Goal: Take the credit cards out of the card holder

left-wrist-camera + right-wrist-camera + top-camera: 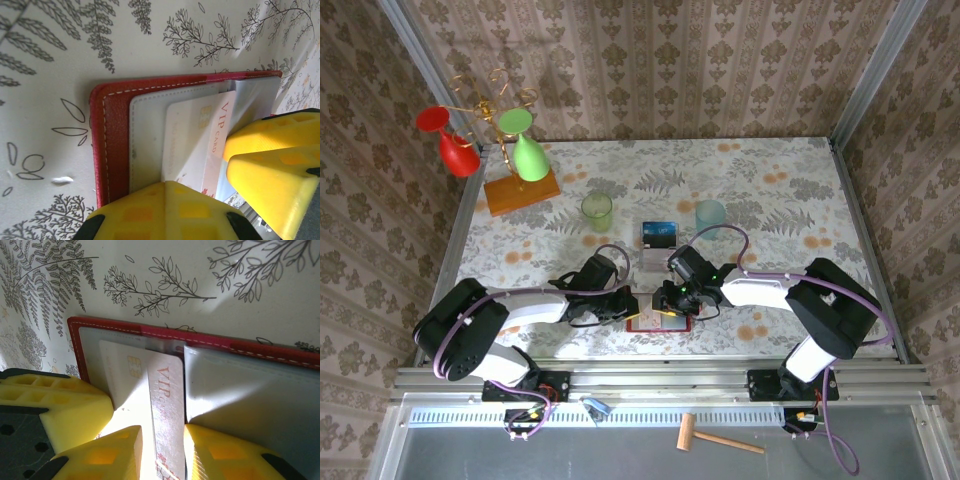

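My right hand (162, 442) is part open at the pale card (127, 382) in the card holder (250, 347). I cannot tell my left hand (618, 303)'s grip.

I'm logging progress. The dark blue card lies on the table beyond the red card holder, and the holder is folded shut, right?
Not shut. The card holder lies open, grey pockets up, with the pale VIP card on it, as the right wrist view shows. The dark blue card does lie on the table beyond it.
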### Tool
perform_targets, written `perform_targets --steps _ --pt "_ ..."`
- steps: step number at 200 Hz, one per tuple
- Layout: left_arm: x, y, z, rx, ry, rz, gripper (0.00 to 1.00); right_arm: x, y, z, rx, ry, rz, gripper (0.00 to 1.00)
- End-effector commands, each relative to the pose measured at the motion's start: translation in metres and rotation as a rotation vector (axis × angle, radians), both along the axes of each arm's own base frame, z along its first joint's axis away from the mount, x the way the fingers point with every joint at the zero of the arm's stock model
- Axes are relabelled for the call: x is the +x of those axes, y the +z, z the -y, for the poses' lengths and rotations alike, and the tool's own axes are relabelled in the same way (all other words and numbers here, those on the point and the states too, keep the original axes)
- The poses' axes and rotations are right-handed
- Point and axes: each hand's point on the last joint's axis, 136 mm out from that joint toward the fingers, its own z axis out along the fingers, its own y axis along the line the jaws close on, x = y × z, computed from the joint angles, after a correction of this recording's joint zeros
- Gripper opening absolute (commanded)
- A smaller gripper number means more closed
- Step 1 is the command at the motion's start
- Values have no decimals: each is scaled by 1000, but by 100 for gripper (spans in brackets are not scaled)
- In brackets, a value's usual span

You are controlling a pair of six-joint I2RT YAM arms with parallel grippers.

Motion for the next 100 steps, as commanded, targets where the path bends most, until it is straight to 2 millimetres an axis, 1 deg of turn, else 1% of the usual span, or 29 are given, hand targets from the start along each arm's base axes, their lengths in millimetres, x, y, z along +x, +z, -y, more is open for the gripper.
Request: perform_targets --steps 1,78,100 --pt "-7 -17 -13 59 -3 -34 3 -4 -9 7 -22 -11 -25 28" --pt "-6 -16 -13 64 -7 -35 3 -1 -3 10 -9 -24 1 28" --pt "-6 -16 -12 64 -8 -32 3 -2 -2 2 37 -10 -12 24"
